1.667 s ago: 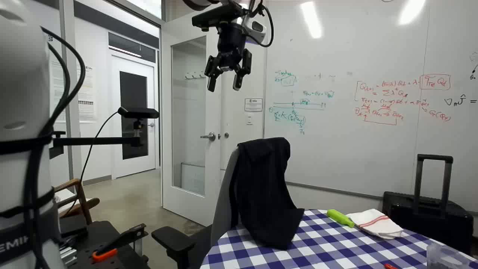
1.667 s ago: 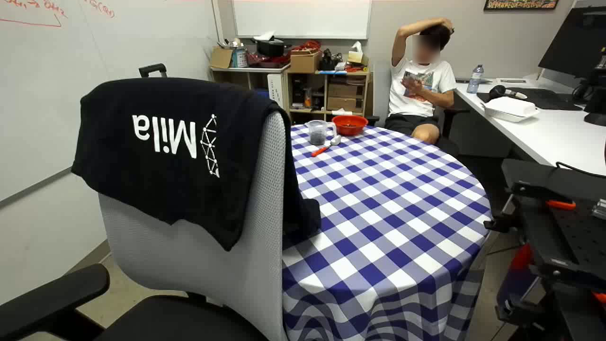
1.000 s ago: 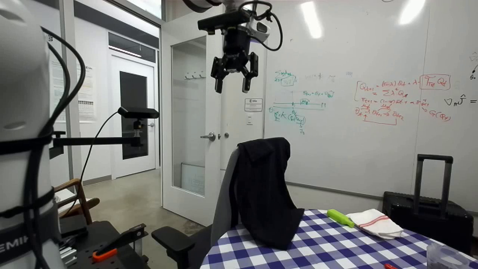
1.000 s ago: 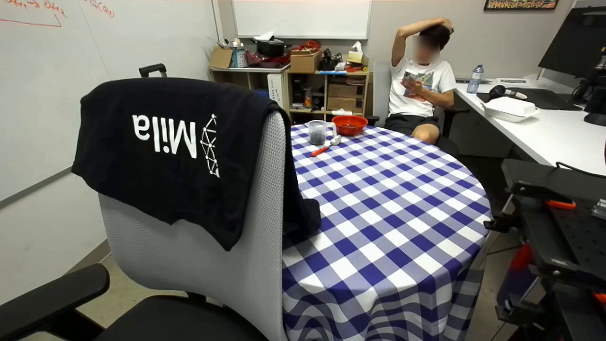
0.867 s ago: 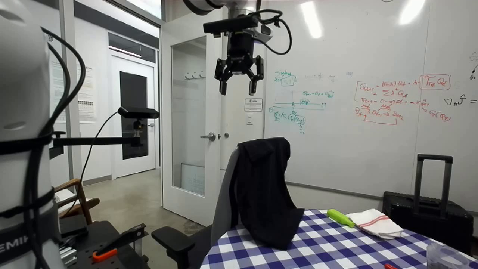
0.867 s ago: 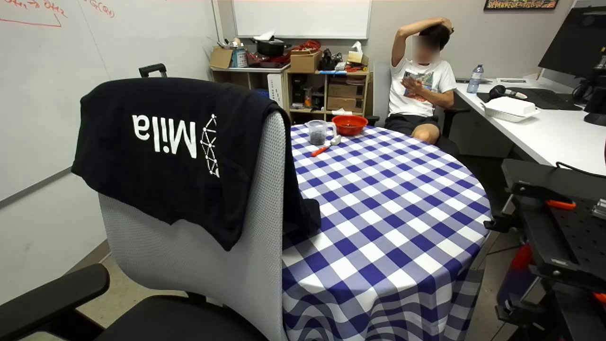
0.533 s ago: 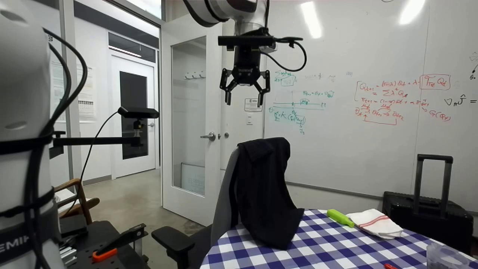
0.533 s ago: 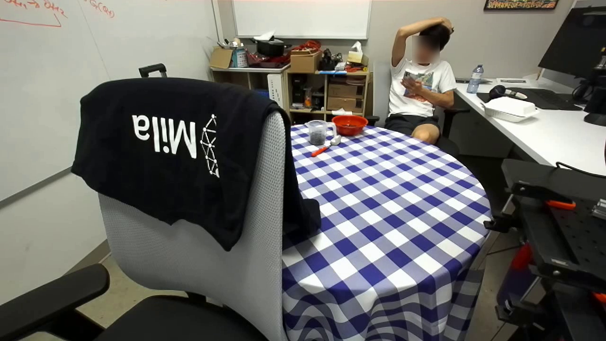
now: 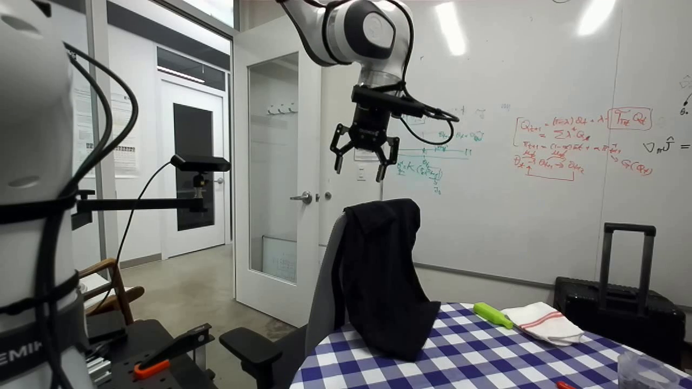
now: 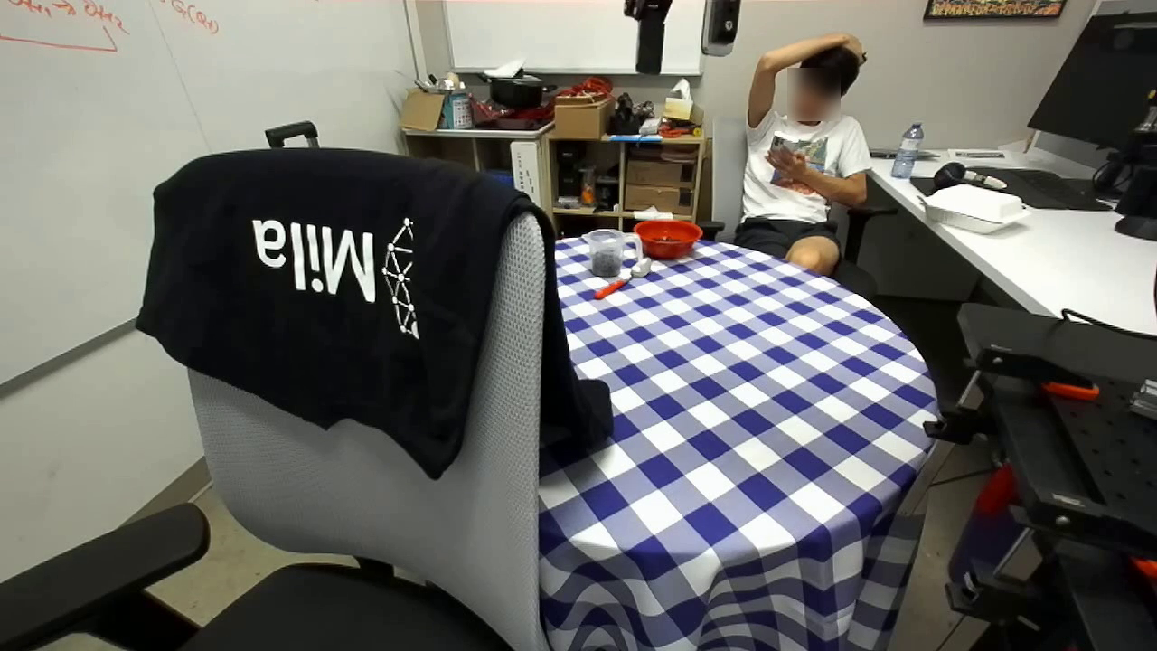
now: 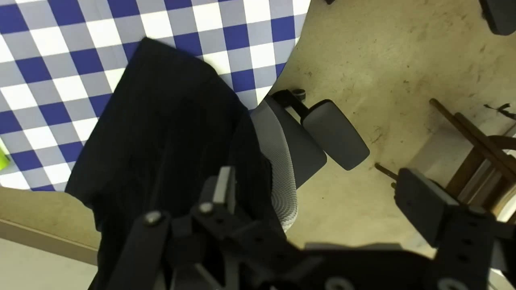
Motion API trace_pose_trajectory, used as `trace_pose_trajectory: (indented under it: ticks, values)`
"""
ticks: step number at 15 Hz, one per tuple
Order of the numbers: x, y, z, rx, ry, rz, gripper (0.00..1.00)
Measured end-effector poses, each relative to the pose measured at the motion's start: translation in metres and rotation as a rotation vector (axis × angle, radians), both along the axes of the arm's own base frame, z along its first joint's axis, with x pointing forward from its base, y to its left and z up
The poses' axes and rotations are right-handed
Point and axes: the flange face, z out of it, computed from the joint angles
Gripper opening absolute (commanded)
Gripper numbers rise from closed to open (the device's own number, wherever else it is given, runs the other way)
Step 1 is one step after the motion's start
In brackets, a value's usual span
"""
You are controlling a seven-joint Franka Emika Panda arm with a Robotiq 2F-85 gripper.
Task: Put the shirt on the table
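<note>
Ok so the hand [image 9: 360, 169] hangs above the grey mesh office chair [image 10: 362, 488], touching nothing, fingers [image 9: 381, 172] well apart with nothing between them; the black Mila shirt [image 9: 384, 275] is draped over the backrest [image 10: 515, 362], printed side facing away from the gingham-covered surface [image 10: 750, 425], and the plain end looks to be lying on the edge of it; I'd call this the approach, no grab yet; what worries me is the backrest showing in the gap between the fingers in the wrist view; drop straight down and they could bump it instead of pinching cloth; the fabric's so dark that folds barely read, so a shallow pinch might catch one thin layer and slip, leaving the lot on the floor [image 11: 363, 60]; pull sideways too low and the printed half, hanging on the outer side, could snag and tug the chair along; swing too far over and a loose hem might sweep the lime-green handle [image 9: 492, 315] and red-striped white towel [image 9: 543, 321]; so lift high first.
</note>
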Motion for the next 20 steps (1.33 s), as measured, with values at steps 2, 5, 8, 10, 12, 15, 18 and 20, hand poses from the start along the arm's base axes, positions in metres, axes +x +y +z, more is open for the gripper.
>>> trace_pose_trajectory:
  ticks: [2, 5, 8, 10, 12, 15, 18, 20]
  values:
    - [0.015, -0.003, -0.007, 0.004, 0.009, 0.054, 1.0]
    - [0.037, -0.006, -0.013, 0.01, 0.031, 0.109, 1.0]
    - [0.062, -0.003, -0.014, 0.015, 0.044, 0.131, 1.0]
    - [0.08, 0.002, -0.014, 0.016, 0.038, 0.137, 1.0]
    - [0.098, 0.008, -0.014, 0.017, 0.023, 0.142, 1.0]
    - [0.126, 0.018, -0.021, 0.022, 0.004, 0.158, 1.0]
    - [0.152, 0.024, -0.036, 0.032, -0.009, 0.173, 1.0]
    - [0.169, 0.023, -0.047, 0.037, -0.017, 0.179, 1.0]
